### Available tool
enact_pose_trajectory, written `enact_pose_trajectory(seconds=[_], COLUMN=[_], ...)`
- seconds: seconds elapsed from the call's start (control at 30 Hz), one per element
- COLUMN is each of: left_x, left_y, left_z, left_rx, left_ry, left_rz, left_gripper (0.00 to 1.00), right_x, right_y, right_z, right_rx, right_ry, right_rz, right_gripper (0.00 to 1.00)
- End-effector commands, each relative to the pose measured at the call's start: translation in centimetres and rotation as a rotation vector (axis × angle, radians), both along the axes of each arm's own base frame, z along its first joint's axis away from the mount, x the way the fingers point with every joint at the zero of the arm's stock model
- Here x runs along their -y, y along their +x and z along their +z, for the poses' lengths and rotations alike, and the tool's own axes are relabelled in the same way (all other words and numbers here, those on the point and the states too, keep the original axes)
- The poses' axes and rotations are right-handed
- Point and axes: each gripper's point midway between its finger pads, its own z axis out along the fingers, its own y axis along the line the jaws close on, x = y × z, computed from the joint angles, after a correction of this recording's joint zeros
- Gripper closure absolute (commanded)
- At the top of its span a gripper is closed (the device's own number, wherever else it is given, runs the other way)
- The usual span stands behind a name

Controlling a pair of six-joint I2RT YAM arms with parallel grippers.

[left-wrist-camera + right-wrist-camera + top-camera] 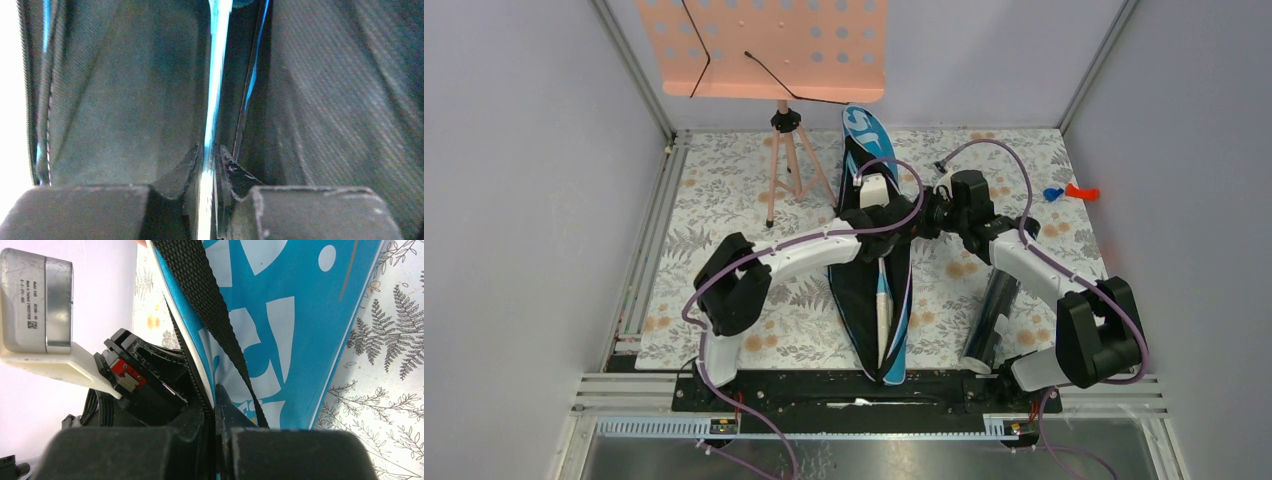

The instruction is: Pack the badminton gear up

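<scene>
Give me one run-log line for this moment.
left gripper: shut on light-blue racket shaft inside bag | right gripper: shut on bag edge | tube: outside bag

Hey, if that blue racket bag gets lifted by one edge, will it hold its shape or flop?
Probably flops: the racket bag is thin fabric, its opened sides sagging apart. A handle inside may stiffen its length. The loose black strap could dangle and snag.

The bench (724,190), covered in a pale fern-and-flower print, carries the blue racket bag (864,135) lengthwise, running straight under both pairs of jaws. A black tube (989,320) lies to the right of the jaws, nearer the arm bases. A tripod (786,125) stands to their left, farther back.
</scene>
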Motion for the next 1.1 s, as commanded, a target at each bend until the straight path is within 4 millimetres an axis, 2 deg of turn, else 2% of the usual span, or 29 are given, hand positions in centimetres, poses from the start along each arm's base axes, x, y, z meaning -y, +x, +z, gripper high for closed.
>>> enact_pose_trajectory(seconds=[0.0,0.17,0.23,0.33,0.43,0.47,0.57,0.67,0.73,0.83,0.9,1.0,1.07], left_x=[0.6,-0.9,-1.3,-2.1,-2.8,-3.2,-5.3,-7.6,-9.4,-11.6,-12.3,-12.8,-13.5], left_y=[4.0,1.8,0.7,-1.2,-3.1,-3.8,-5.2,-6.5,-7.0,-7.4,-7.7,-7.8,-7.5], left_z=[2.4,2.7,3.7,6.3,9.4,10.9,12.6,15.0,17.5,22.4,25.1,27.1,27.5], left_rx=[0.140,0.116,0.113,0.149,0.188,0.208,0.229,0.284,0.369,0.547,0.634,0.727,0.767], left_ry=[-0.148,-0.102,-0.098,-0.074,-0.040,-0.039,-0.013,0.036,0.073,0.103,0.100,0.186,0.304], left_rz=[0.090,0.016,-0.033,-0.108,-0.199,-0.229,-0.264,-0.330,-0.374,-0.450,-0.525,-0.643,-0.705], left_gripper=[0.78,0.58,0.43,0.20,0.03,0.01,0.01,0.01,0.01,0.01,0.01,0.01,0.01], right_x=[-3.6,-3.4,-3.3,-2.7,-1.9,-1.7,-1.3,-0.1,0.7,2.0,2.5,4.2,5.3], right_y=[-4.8,-4.5,-4.3,-4.3,-3.8,-3.8,-4.0,-4.3,-4.7,-5.0,-5.8,-7.6,-8.6], right_z=[4.4,4.7,4.7,4.5,4.7,4.9,6.3,7.6,8.5,9.7,10.6,10.9,10.7], right_rx=[-0.041,-0.023,-0.016,-0.008,0.027,0.030,0.068,0.110,0.154,0.252,0.305,0.314,0.362], right_ry=[0.181,0.157,0.136,0.071,0.021,0.014,-0.014,-0.117,-0.187,-0.269,-0.313,-0.403,-0.469], right_rz=[0.230,0.219,0.225,0.243,0.246,0.256,0.322,0.380,0.414,0.449,0.521,0.643,0.748], right_gripper=[1.00,1.00,1.00,1.00,1.00,1.00,1.00,1.00,1.00,1.00,1.00,1.00,1.00])
